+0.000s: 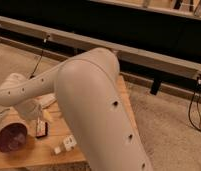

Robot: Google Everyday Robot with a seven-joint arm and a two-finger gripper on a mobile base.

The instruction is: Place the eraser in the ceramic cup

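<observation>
The eraser [41,129] is a small black block with reddish marks, on the wooden table [24,155] just right of the purple bowl. My gripper [40,118] is at the end of the pale arm, above the eraser; I cannot tell whether it touches the eraser. The ceramic cup is not visible; my arm covers much of the table.
A wide dark purple bowl [11,138] sits at the table's left front. A white remote-like object [47,100] lies behind the gripper. Whitish blocks [69,143] lie near the front edge. My large arm link [99,110] covers the table's right side.
</observation>
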